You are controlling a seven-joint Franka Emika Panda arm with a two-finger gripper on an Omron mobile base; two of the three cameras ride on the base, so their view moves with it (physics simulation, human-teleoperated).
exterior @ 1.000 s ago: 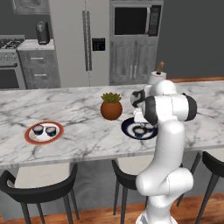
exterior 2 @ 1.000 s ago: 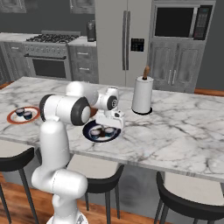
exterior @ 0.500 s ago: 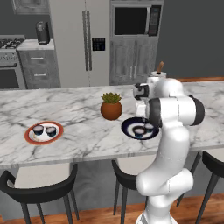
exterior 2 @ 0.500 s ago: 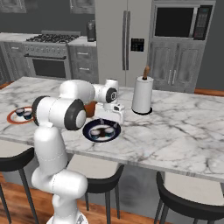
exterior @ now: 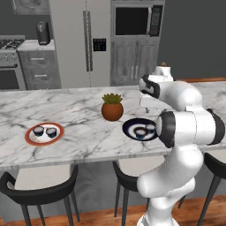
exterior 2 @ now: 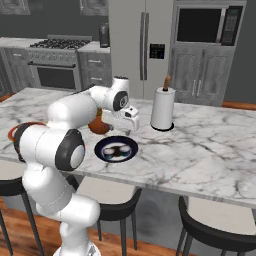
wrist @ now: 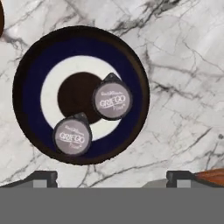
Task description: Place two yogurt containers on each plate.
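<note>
My gripper [exterior 2: 128, 129] hangs above the marble counter [exterior 2: 210, 145] with its fingertips [wrist: 43, 176] spread wide apart and nothing between them; in the hand view the two tips sit at the far corners of the bottom edge.

Directly below the gripper lies the navy-rimmed plate [wrist: 30, 72], which I also see on the counter in the left base view [exterior: 130, 128] and in the right base view [exterior 2: 102, 150]. Two yogurt containers rest on it, clear of the fingers: the first yogurt container [wrist: 112, 99] sits close to the plate's middle, overlapping the dark centre spot, and the second yogurt container [wrist: 72, 135] sits nearer my fingertips, on the border between the white ring and the navy rim. The two are near each other but not touching. Both lids face up.

Well away from the gripper, far along the counter to its left, the orange-rimmed plate [exterior: 31, 137] carries the other pair of yogurt containers [exterior: 44, 131], side by side.

Just beside the gripper, between it and the orange plate, stands the terracotta pot [exterior: 112, 111] with a green plant. On the gripper's other side, a paper towel roll [exterior 2: 163, 108] stands upright on the counter.
</note>
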